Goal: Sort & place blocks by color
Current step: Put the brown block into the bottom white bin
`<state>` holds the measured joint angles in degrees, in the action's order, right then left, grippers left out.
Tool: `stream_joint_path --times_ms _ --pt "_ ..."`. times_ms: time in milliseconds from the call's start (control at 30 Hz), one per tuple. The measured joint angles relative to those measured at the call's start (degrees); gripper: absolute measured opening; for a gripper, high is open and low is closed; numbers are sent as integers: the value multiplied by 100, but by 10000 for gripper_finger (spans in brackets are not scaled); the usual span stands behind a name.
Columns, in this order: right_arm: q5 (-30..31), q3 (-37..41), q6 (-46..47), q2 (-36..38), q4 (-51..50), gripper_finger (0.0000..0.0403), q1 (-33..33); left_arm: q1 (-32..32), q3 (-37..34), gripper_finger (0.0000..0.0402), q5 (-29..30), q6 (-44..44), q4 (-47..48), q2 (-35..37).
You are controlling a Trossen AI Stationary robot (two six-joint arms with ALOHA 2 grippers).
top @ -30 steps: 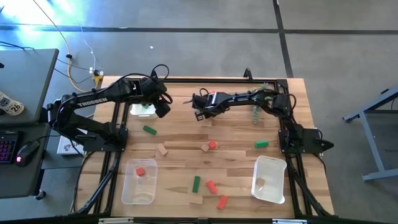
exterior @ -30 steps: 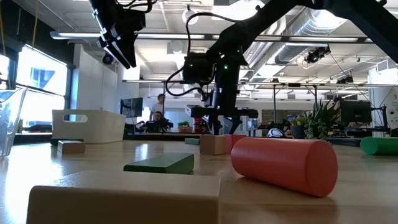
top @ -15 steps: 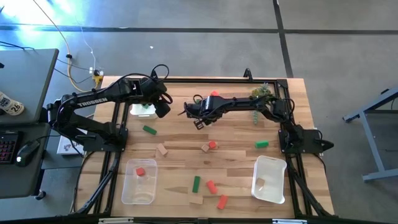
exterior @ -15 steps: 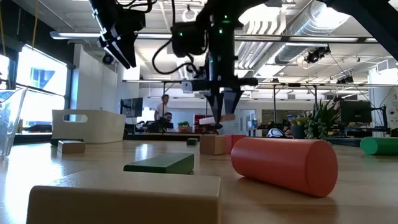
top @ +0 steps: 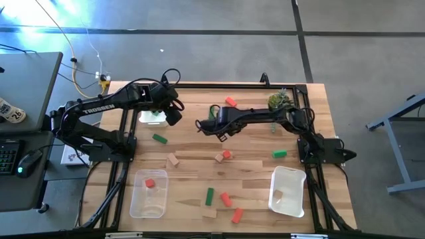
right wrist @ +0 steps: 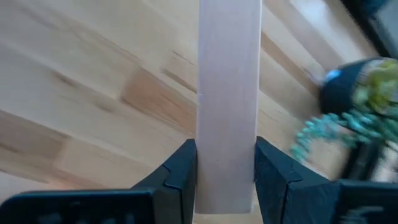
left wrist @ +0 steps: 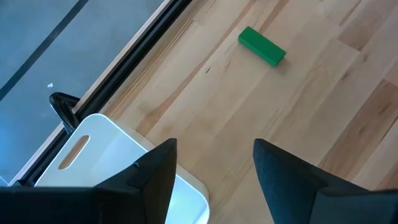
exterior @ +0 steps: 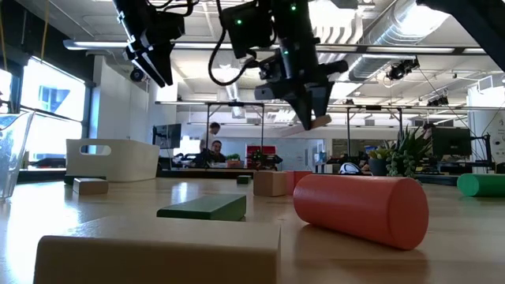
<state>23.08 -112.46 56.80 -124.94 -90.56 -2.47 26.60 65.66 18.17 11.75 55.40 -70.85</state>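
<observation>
Grey floor surrounds the pale wooden table [top: 252,149] in the high view, with a dark desk at the left edge. The left gripper [top: 174,114] hangs over the far left part of the table beside a white bin [top: 151,117]. The right gripper [top: 214,126] reaches across the middle far part. Blocks lie scattered: a green bar [top: 159,139], a green block [top: 279,154], a red block [top: 231,101] near the far edge and a red cylinder [top: 237,215] near the front. One clear tray [top: 135,199] holds a red cube [top: 150,183]; a white tray [top: 299,178] sits at the right, and a small plant [top: 279,100] stands at the far right.

Seen from table level, an open office with ceiling ducts and two people far behind fills the background. The right gripper [exterior: 314,118] hangs in the air holding a tan block [exterior: 320,121].

From the left wrist, the fingers [left wrist: 149,171] stand apart with nothing between them, above bare wood.

From the right wrist, the fingers [right wrist: 180,168] clamp the tan block [right wrist: 228,99] on both sides.
</observation>
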Motion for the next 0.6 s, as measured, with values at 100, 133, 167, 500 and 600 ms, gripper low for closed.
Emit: stream_joint_path --times_ms 100,133,167,500,600 --pt "3 58 -10 53 79 97 95 -1 -1 198 0 -2 0 0" --pt "-1 74 16 74 47 97 128 -1 -1 198 0 -6 0 0" --pt "1 74 56 95 37 97 159 1 -1 198 0 -44 2 0" --pt "322 78 626 380 50 97 579 1 -1 198 -2 -149 8 0" --pt "458 78 744 402 54 97 696 -1 -1 198 -1 -149 11 0"
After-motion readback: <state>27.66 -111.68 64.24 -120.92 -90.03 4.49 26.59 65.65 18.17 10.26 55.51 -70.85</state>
